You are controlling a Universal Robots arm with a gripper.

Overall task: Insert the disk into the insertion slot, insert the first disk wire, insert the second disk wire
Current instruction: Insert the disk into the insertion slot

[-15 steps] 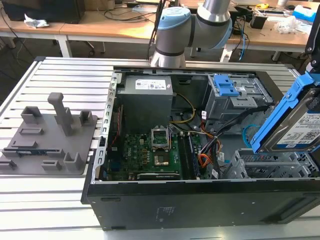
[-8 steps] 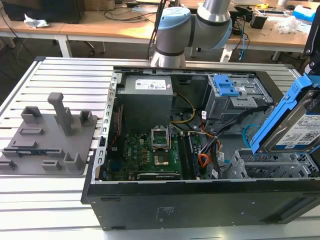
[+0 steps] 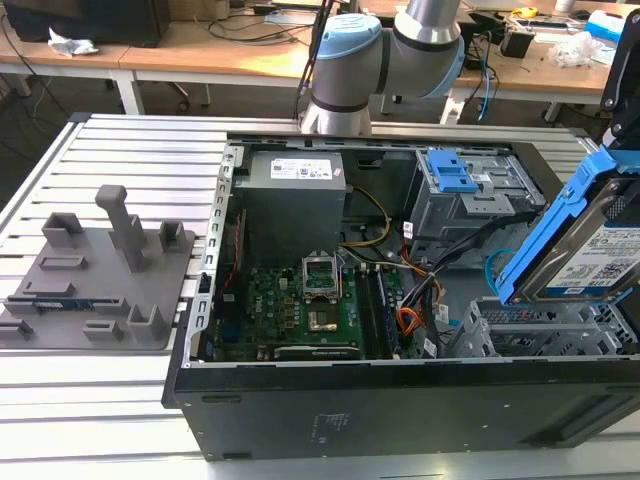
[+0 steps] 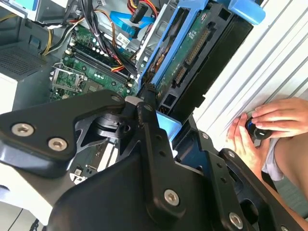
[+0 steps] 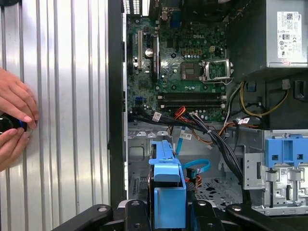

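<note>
The disk (image 3: 600, 245), a silver drive in a bright blue carrier, hangs tilted at the exterior view's right, just above the insertion slot (image 3: 540, 335), a low grey perforated cage. My gripper (image 4: 161, 118) is shut on the carrier's end; the disk's green underside (image 4: 192, 53) faces the second wrist view. In the first wrist view the blue carrier (image 5: 166, 178) sits between my black fingers (image 5: 137, 216), above the cage (image 5: 137, 159). The second disk wire (image 5: 195, 166), light blue, loops inside the case. The first disk wire (image 5: 198, 180), orange-red, lies beside it. Both wires lie loose.
A taller grey bay with a blue latch (image 3: 455, 175) stands behind the cage. The motherboard (image 3: 300, 300) and power supply (image 3: 295, 200) fill the case's other half. A grey fixture (image 3: 100, 270) sits on the slatted table. A person's hands (image 5: 14, 120) hold a small dark object beside the case.
</note>
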